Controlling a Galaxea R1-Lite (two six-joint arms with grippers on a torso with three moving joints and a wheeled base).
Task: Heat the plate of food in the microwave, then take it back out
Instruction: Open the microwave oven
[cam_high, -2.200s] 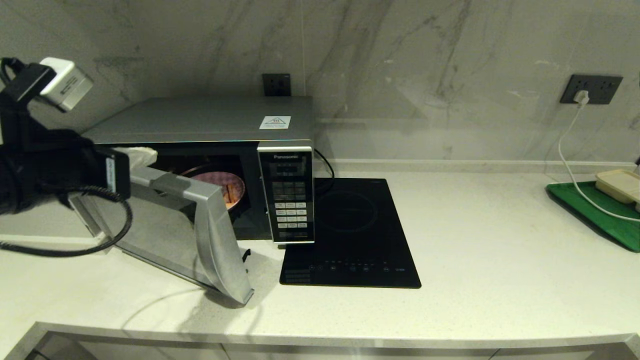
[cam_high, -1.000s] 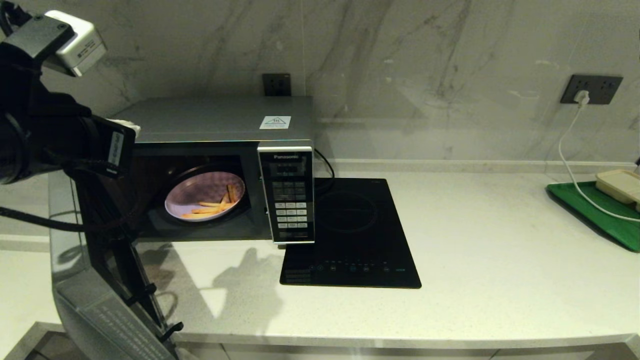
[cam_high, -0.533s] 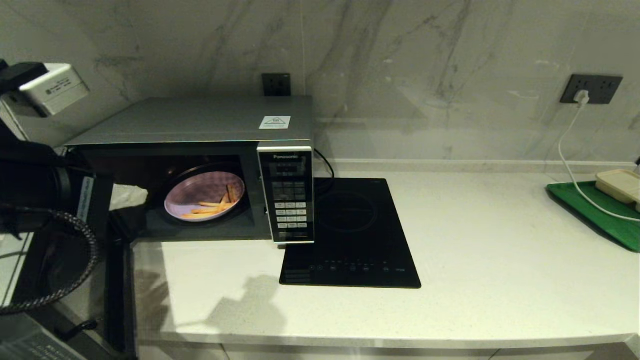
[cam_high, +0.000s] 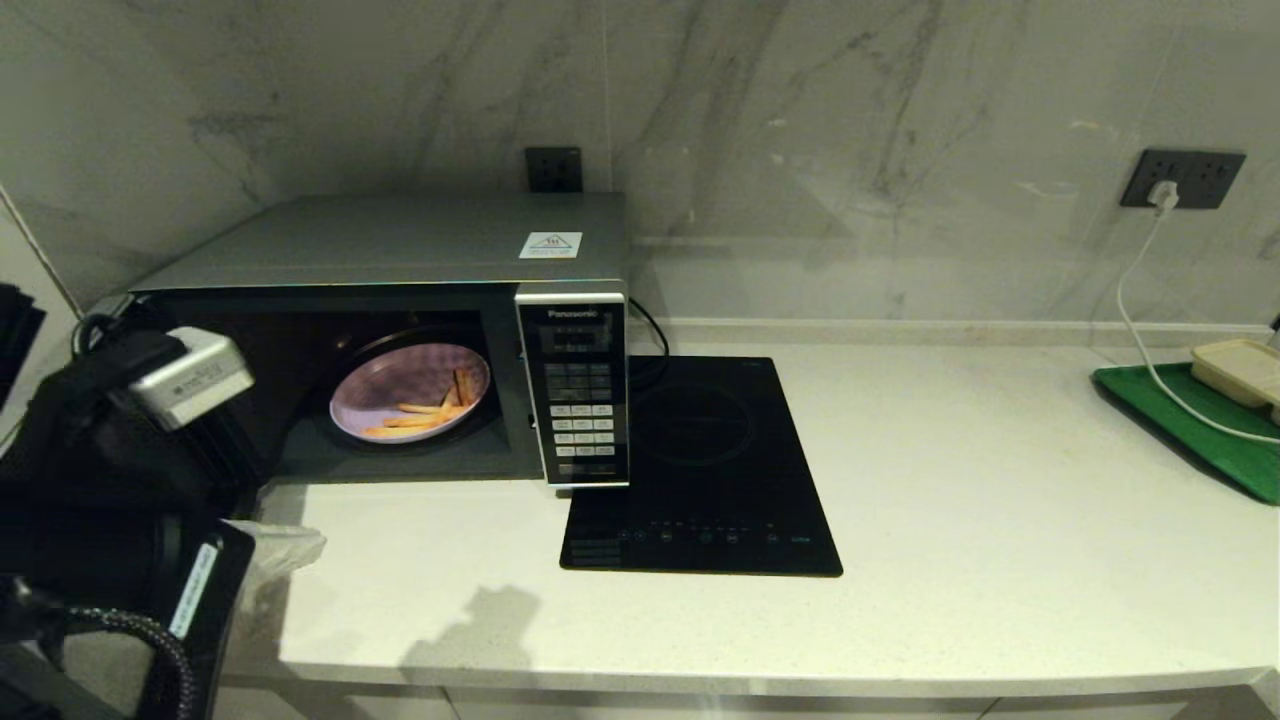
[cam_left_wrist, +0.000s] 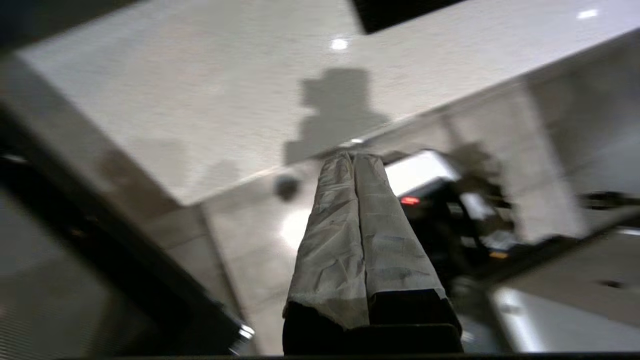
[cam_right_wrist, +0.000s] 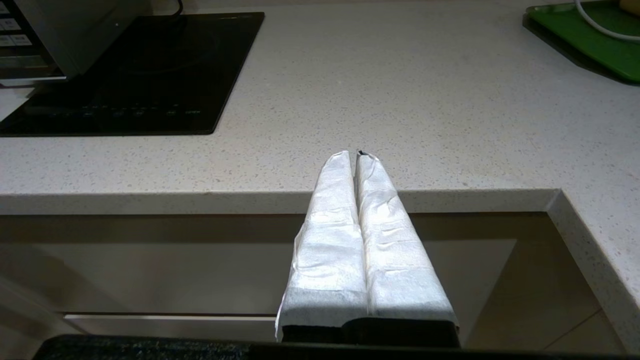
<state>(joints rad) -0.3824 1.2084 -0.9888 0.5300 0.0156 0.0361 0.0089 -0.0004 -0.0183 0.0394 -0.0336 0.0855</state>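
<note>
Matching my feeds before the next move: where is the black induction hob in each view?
Head view: induction hob at centre, right of the microwave.
Left wrist view: only a black corner, far past the left gripper, probably it.
Right wrist view: past the right gripper, beside the microwave.
Shared landmark: the white counter's front edge.
</note>
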